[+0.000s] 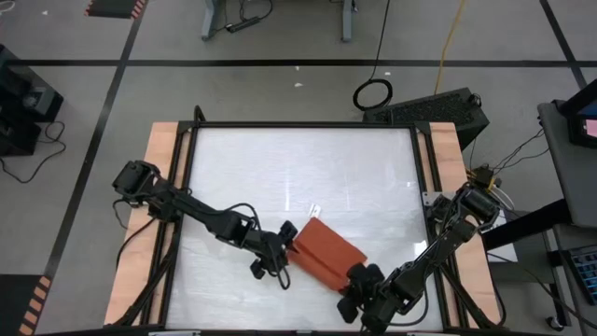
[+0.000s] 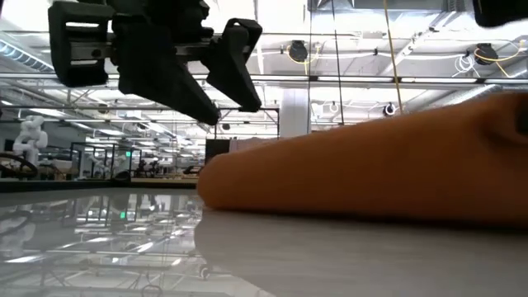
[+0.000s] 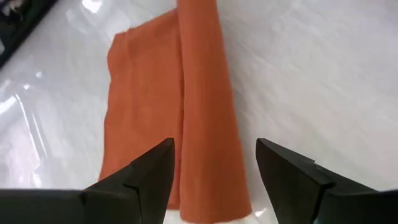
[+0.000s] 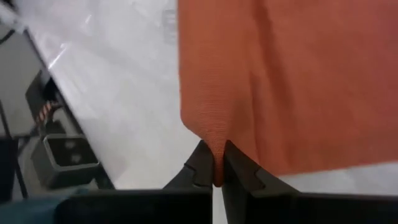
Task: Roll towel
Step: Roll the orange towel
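Note:
The rust-orange towel (image 1: 325,250) lies on the white table (image 1: 280,168) near its front edge, partly rolled. In the left wrist view a roll (image 3: 208,118) lies beside a flat part (image 3: 140,106). My left gripper (image 1: 284,245) is open at the towel's left end. Its fingers stand on either side of the roll's end (image 3: 214,205), and in the low view they hang a little above it (image 2: 216,87). My right gripper (image 1: 359,280) is shut on the towel's right end. My right gripper pinches the edge of the towel's right end (image 4: 216,146) between its two fingertips. The cloth is drawn into a small peak where the fingers meet it. One layer or several, I cannot tell. The rest of the towel lies on the table.
Wooden strips (image 1: 163,159) and a dark frame run along the table's left and right sides. The far half of the tabletop is bare white. A small pale scrap (image 1: 315,211) lies just beyond the towel.

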Motion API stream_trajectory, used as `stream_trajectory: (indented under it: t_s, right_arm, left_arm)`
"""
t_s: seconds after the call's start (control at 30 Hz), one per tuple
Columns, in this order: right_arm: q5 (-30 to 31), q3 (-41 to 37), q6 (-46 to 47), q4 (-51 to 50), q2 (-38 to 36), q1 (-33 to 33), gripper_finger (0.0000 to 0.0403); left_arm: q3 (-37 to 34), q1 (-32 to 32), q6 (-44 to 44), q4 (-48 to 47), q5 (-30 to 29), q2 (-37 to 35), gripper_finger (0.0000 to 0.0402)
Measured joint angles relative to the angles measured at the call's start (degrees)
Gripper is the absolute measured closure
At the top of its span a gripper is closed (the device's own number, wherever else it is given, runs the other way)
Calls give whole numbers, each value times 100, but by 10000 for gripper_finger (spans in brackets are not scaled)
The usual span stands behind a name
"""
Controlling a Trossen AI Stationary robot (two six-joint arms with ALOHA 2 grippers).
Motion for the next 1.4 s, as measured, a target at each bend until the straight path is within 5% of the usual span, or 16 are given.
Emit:
stream_trajectory:
  t_s: [0.4, 0.77, 0.93, 1.17, 1.4]
  right_arm:
    - [190, -557, 1559, 578, 0, 312, 400]
    - [209, -738, 1602, 1168, -2, 416, 397]
    - [210, -737, 1473, 1244, -2, 440, 390]
    - [188, -737, 957, 1226, -74, 458, 305]
    - [187, -736, -283, 904, -692, 495, 202]
  left_arm:
    - [-9, 245, 337, 395, 138, 728, 171]
    - [-7, 502, 593, 789, 596, 1162, 173]
    - [2, 631, 332, 787, 998, 1222, 222]
    - [70, 701, 304, 628, 1343, 1233, 375]
    - [316, 733, -112, -187, 2091, 1237, 377]
